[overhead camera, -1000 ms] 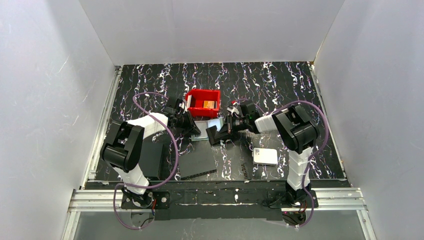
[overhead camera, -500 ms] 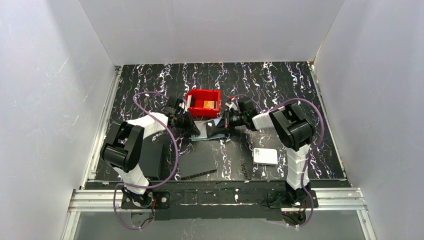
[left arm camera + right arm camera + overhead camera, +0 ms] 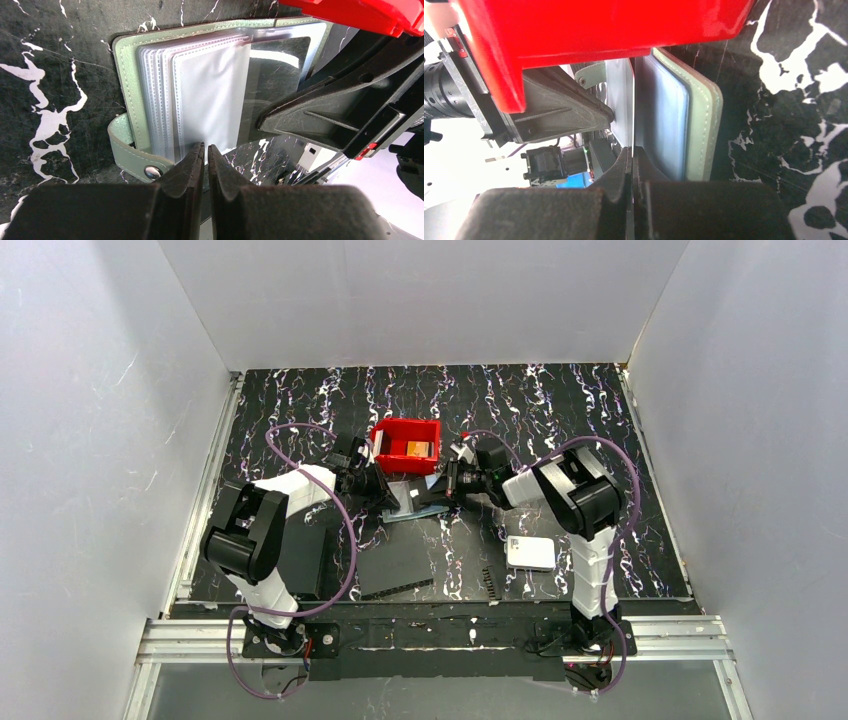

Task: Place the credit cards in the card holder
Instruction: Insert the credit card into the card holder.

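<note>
On black marbled tabletop (image 3: 560, 410) — card holder (image 3: 215, 85), white walls (image 3: 430, 300).

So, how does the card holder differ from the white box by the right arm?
The card holder is grey-green; the white box is white. The card holder lies open, translucent pockets showing; the white box shows a plain top. The left end effector and right end effector are at the card holder; the white box lies untouched. Both have rounded corners.
</note>
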### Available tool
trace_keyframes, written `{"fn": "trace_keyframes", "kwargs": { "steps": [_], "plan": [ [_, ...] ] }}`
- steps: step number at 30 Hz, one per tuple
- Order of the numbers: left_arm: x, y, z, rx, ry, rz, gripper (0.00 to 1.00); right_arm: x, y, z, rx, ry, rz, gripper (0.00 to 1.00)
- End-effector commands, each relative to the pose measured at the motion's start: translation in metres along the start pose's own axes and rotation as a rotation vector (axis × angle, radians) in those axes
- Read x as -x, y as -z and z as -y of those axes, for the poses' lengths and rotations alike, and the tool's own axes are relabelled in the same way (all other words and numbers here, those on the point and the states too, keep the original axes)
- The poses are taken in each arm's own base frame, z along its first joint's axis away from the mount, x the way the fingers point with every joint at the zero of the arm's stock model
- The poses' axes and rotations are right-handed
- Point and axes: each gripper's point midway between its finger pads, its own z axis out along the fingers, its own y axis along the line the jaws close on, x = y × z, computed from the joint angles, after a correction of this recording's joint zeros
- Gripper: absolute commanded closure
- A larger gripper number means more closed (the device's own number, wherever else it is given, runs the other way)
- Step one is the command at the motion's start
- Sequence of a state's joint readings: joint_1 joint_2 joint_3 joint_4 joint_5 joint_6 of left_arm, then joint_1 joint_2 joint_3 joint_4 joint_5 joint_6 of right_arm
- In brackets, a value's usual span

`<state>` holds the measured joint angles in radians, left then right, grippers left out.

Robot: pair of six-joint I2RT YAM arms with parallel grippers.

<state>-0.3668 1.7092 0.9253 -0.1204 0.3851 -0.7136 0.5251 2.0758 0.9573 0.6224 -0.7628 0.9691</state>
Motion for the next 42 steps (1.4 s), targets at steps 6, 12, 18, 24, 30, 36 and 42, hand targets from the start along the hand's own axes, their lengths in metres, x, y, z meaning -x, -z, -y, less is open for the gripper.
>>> {"fn": "trace_keyframes", "kwargs": {
  "steps": [6, 12, 18, 24, 30, 36, 42],
  "plan": [
    [-0.007, 0.011, -0.007, 0.052, -0.002, -0.014, 0.9, -0.001, -0.011, -0.001, 0.006, 0.051, 0.048, 0.92],
    [0.006, 0.035, 0.01, 0.012, -0.005, 0.034, 0.75, 0.0, 0.001, 0.013, -0.146, 0.144, 0.03, 0.75],
    [0.009, 0.033, -0.001, 0.047, -0.007, 0.034, 0.68, 0.004, 0.014, 0.013, -0.242, 0.221, 0.02, 0.62],
    [0.009, 0.021, -0.018, 0.1, -0.007, 0.017, 0.69, 0.008, 0.011, 0.012, -0.24, 0.269, 0.002, 0.56],
    [0.01, 0.015, -0.026, 0.134, -0.015, 0.005, 0.72, 0.017, 0.01, 0.018, -0.276, 0.342, 0.006, 0.56],
    [0.013, 0.008, -0.034, 0.171, -0.022, -0.004, 0.75, 0.013, 0.001, 0.019, -0.228, 0.434, -0.049, 0.62],
    [0.017, 0.001, -0.034, 0.183, -0.02, -0.022, 0.79, -0.001, -0.012, 0.004, -0.13, 0.466, -0.123, 0.75]
  ]
}}
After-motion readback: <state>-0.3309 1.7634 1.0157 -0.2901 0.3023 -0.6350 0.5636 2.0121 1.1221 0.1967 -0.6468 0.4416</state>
